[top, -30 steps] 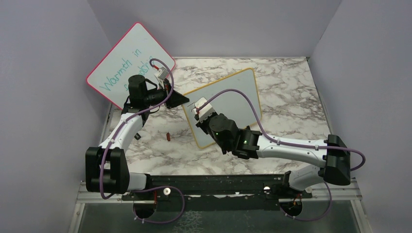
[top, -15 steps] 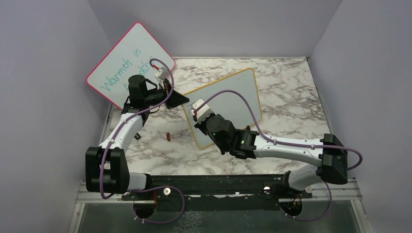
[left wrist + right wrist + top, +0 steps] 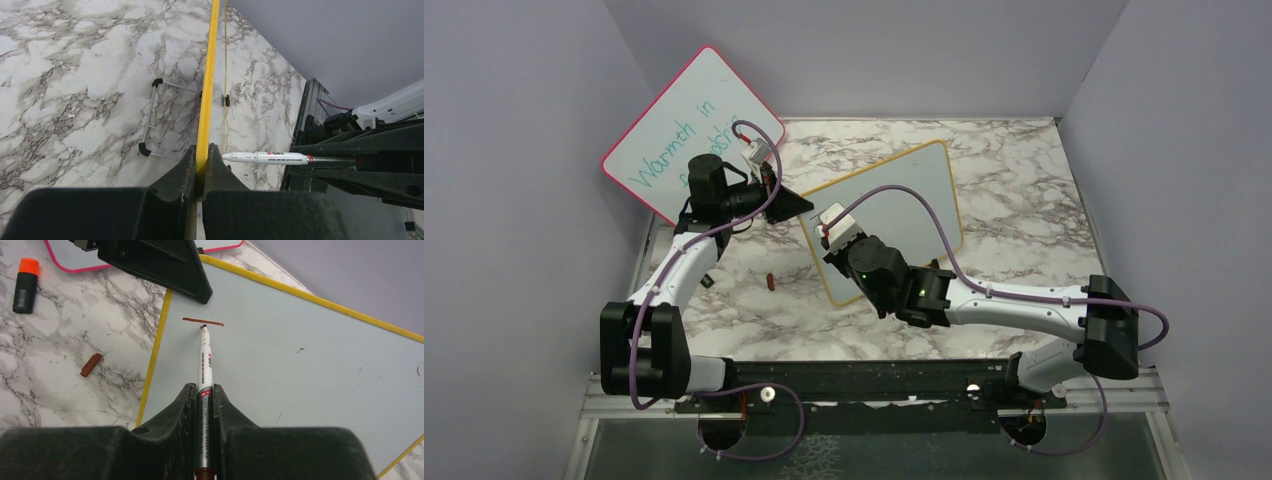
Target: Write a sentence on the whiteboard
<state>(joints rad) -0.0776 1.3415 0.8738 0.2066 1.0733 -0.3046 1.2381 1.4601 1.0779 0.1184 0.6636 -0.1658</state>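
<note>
On the desk (image 3: 1024, 200), the left hand (image 3: 202, 150) clenches the edge of the tilted whiteboard (image 3: 904, 225) while the right hand (image 3: 204, 390) grasps the marker (image 3: 205, 357); excess tip pressure could shift the board and distort the first stroke (image 3: 202, 321).

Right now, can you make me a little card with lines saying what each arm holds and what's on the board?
Left fingers: shut on the whiteboard, pinching its yellow edge
Right fingers: shut on the marker
Marker tip: on or just off the board, right below the stroke
Writing on it: one short red-brown stroke
On the table: red-brown cap, black pen with orange end
Behind: pink board with teal writing
</note>
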